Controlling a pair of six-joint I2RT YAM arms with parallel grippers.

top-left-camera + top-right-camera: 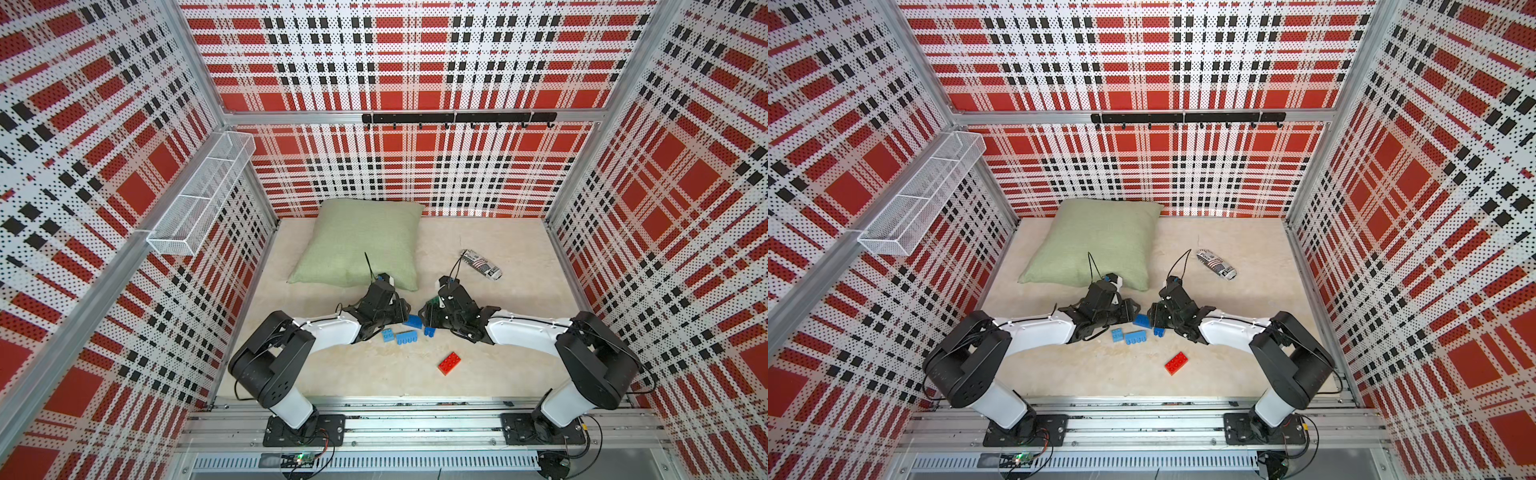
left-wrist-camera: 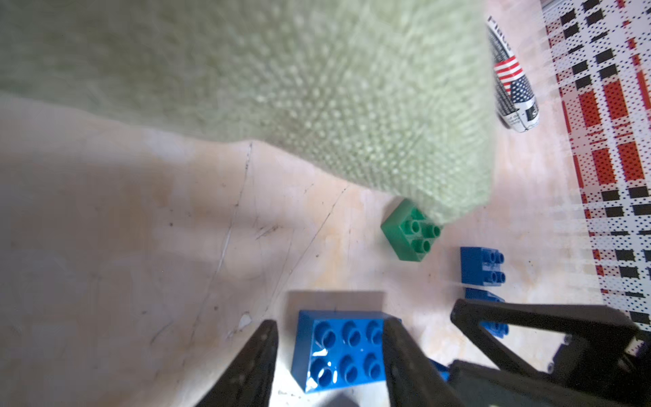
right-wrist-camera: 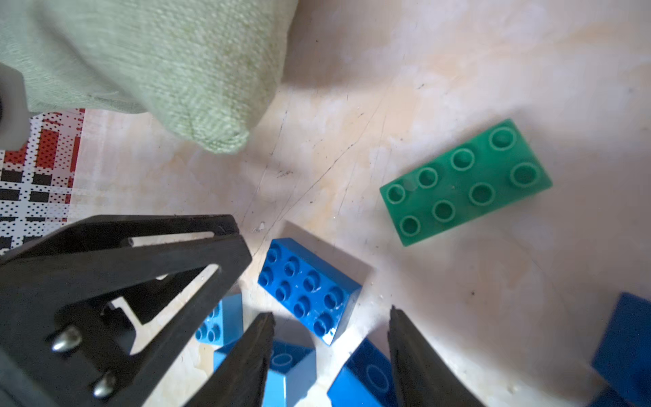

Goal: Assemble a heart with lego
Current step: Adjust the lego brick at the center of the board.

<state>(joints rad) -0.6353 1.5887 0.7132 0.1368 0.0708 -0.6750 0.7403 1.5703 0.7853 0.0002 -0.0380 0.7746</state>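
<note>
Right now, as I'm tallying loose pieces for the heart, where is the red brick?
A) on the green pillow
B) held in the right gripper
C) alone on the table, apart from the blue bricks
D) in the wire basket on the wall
C: in both top views the red brick lies by itself on the table, well apart from the blue bricks.

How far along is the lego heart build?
Done: nothing visible. Nothing is assembled yet, and the bricks look loose on the table. In hand: nothing gripped. The left end effector and right end effector stand open either side of the dark blue brick. To do: all joining, including the green brick by the pillow and the red brick lying apart.
</note>
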